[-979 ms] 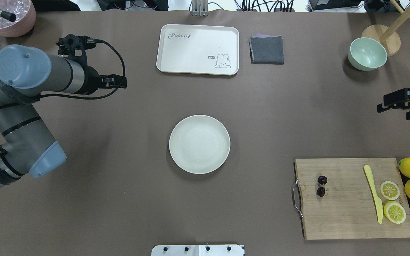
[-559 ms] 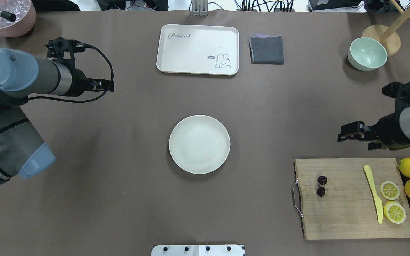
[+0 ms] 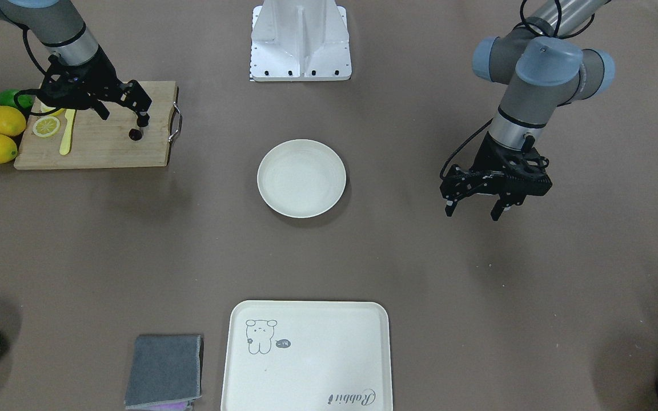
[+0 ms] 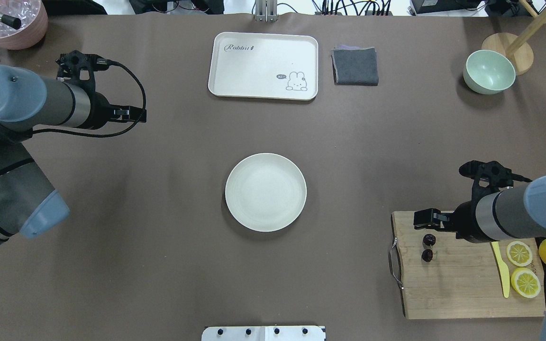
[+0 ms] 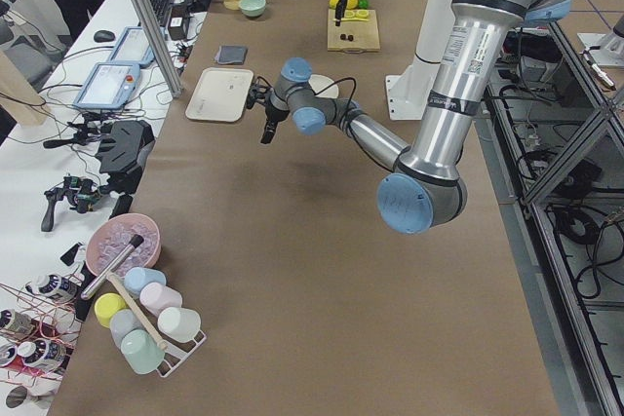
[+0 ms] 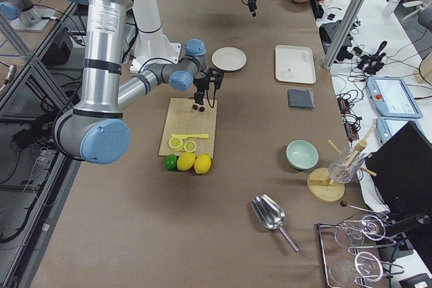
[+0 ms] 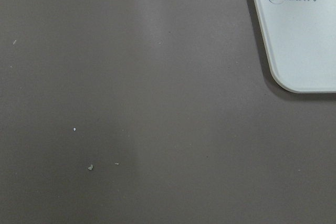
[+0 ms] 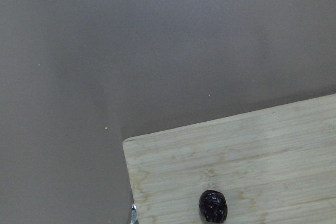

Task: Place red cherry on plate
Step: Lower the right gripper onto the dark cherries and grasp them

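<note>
The red cherry (image 4: 428, 240), a pair of tiny dark fruits, lies near the handle end of the wooden cutting board (image 4: 462, 289). One of the pair shows at the bottom of the right wrist view (image 8: 213, 205). My right gripper (image 4: 427, 220) hovers open over the board's far corner, just beyond the cherry and apart from it; in the front view the right gripper (image 3: 123, 114) holds nothing. The cream-white plate (image 4: 266, 192) sits bare at the table's middle. My left gripper (image 3: 472, 211) hangs open and holds nothing above bare table far to the left.
Lemon slices (image 4: 522, 253), a yellow knife (image 4: 503, 274) and whole lemons lie at the board's right end. A cream tray (image 4: 263, 65), a grey cloth (image 4: 355, 66) and a mint bowl (image 4: 488, 72) line the far side. A pink bowl (image 4: 7, 21) stands far left.
My right arm swung in from the right edge and came down over the board's far corner by the cherry. My left arm drew back to the left.
</note>
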You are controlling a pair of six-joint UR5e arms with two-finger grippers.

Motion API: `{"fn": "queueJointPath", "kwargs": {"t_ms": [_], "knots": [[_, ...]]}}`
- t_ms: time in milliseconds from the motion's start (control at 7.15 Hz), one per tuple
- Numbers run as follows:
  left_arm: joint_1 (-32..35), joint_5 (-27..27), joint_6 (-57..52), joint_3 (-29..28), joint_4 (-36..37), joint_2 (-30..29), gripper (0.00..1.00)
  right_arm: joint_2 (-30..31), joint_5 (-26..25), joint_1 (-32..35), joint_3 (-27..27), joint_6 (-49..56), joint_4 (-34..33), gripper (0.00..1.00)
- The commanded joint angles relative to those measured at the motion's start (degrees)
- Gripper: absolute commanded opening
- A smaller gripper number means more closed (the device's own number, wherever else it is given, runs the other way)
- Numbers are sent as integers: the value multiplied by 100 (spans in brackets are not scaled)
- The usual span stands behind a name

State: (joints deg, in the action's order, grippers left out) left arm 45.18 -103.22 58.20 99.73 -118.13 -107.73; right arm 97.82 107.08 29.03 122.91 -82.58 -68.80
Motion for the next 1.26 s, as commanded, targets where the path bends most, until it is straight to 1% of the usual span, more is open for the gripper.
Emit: {"fn": "queueJointPath", "kwargs": {"t_ms": [0, 140, 280, 420, 839, 979, 1119], "knots": [[17, 3, -2, 2, -9, 103, 98, -191, -118, -256, -301, -30, 7, 100], [52, -5, -2, 2, -9, 112, 98, -210, -126, -309, -363, -30, -2, 94], [52, 3, -2, 2, -17, 103, 98, -202, -126, -310, -373, -12, -2, 84], [52, 3, -11, 2, -18, 103, 98, -175, -126, -327, -382, -12, -20, 77], [52, 3, -72, 11, -26, 95, 98, -62, -118, -467, -382, -12, -64, 75], [52, 3, -72, 20, -26, 86, 98, -17, -118, -494, -364, -12, -90, 68], [43, 3, -72, 20, -26, 86, 98, 44, -109, -512, -355, -12, -90, 42]]}}
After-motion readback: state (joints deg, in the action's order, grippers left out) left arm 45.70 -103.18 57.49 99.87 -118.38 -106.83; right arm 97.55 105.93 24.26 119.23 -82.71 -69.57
